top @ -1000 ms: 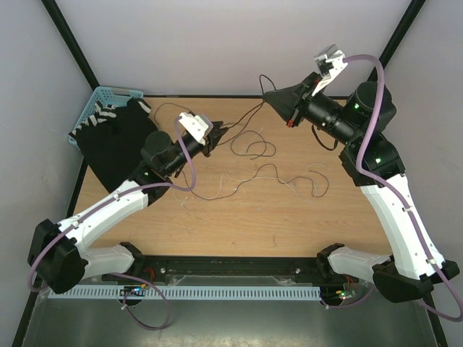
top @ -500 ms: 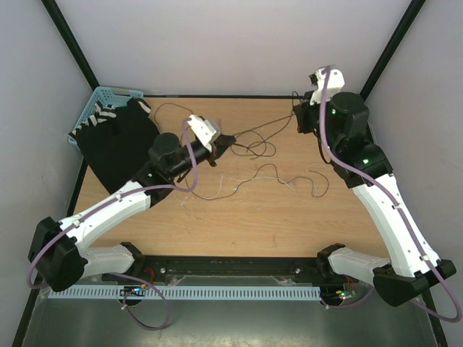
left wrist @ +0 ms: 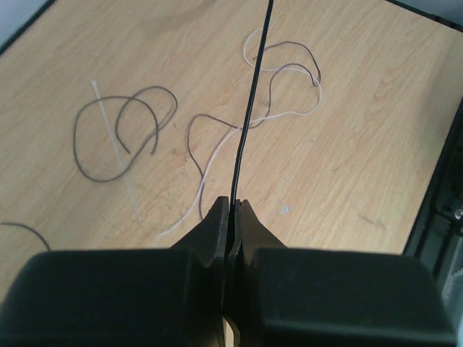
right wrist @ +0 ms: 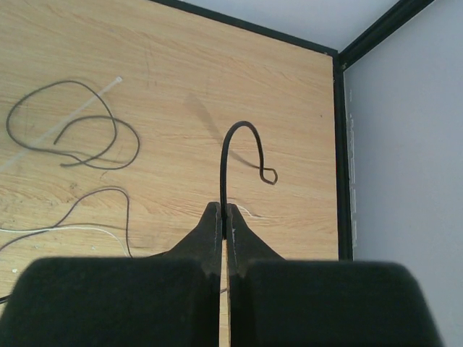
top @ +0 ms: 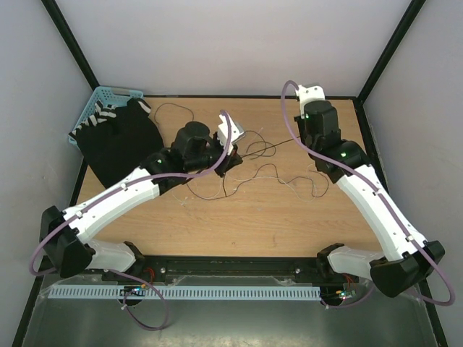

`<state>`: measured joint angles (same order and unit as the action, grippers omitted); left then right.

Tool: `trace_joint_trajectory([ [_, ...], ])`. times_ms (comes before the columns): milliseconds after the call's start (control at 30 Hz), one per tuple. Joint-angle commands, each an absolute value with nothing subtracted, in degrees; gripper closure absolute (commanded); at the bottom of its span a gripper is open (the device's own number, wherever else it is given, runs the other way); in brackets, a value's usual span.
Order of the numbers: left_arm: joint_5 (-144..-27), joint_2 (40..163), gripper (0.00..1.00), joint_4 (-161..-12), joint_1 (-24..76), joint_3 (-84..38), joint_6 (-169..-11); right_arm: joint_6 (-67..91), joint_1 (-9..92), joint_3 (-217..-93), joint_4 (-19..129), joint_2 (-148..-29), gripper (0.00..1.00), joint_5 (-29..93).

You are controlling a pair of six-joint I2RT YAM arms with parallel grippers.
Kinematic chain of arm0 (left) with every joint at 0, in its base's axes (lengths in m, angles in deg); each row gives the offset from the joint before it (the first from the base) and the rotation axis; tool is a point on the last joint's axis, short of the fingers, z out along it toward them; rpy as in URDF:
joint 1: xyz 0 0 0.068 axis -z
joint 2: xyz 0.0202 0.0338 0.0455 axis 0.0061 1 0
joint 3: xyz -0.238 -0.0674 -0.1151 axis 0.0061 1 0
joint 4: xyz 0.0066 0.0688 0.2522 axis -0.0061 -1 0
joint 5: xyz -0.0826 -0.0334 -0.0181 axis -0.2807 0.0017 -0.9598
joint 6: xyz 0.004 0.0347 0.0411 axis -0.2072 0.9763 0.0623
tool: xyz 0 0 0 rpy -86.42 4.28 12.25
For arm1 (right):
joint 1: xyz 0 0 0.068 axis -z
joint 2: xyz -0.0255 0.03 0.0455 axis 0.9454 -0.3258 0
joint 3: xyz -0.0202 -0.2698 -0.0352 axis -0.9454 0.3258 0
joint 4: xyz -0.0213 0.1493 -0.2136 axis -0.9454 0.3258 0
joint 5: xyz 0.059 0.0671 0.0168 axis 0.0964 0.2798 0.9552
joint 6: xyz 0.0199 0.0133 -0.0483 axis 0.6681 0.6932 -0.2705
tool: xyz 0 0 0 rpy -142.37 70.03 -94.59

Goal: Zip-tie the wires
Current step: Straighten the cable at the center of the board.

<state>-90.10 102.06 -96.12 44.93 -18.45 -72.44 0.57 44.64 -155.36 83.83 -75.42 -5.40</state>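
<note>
Left gripper: clamped shut on one taut strand of the wires; the strand's far end is cut off at the frame top.
Right gripper: pinching a curled strand end.
Remaining strands: loose on surface.
Top view: the right gripper's fingertips are hidden under the wrist.

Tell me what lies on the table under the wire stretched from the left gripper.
Beneath the taut wire, loose wires curl on the table, one strand pale. The left gripper, shut on the taut wire, hides the table nearer its body.
</note>
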Motion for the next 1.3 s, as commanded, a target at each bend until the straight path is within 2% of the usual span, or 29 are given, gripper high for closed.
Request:
trace_joint_trajectory([
  [0, -90.7, 100.0, 1.0, -113.3, 43.3, -18.7, -76.6, -2.2, 46.4, -155.3, 85.0, -76.2, 1.0, -14.5],
  [267, -101.3, 96.6, 1.0, -114.8, 35.7, -11.2, -88.0, 3.9, 46.2, -150.8, 86.2, -81.0, 1.0, 0.7],
  [500, -108.1, 97.7, 1.0, -115.0, 28.3, -3.1, -90.7, 6.6, 46.1, -146.6, 86.1, -85.0, 1.0, 2.9],
  [600, -107.6, 97.3, 1.0, -115.1, 28.1, -2.1, -90.5, 7.1, 46.1, -146.9, 85.1, -84.7, 0.88, 7.4],
  [767, -107.4, 96.8, 1.0, -115.4, 27.8, -1.4, -90.6, 7.5, 46.1, -149.2, 84.8, -83.2, 0.49, 16.1],
  [900, -107.8, 96.7, 1.0, -115.6, 27.7, 1.0, -90.6, 6.6, 46.1, -152.1, 85.4, -80.3, 0.24, 16.7],
  [933, -108.2, 96.8, 1.0, -115.6, 27.7, 1.7, -90.6, 6.2, 46.1, -152.9, 85.3, -79.9, 0.2, 17.3],
  [1000, -108.8, 96.7, 1.0, -115.6, 27.7, 2.8, -90.5, 5.4, 46.2, -154.2, 84.6, -80.6, 0.17, 20.8],
  [1133, -108.7, 96.7, 1.0, -115.5, 27.7, 4.7, -90.6, 7.6, 46.0, -154.1, 82.6, -86.1, 0.16, 28.2],
  [1267, -108.9, 96.3, 1.0, -115.5, 27.9, 6.0, -90.9, 10.3, 44.2, -153.6, 79.7, -93.4, 0.2, 31.2],
])
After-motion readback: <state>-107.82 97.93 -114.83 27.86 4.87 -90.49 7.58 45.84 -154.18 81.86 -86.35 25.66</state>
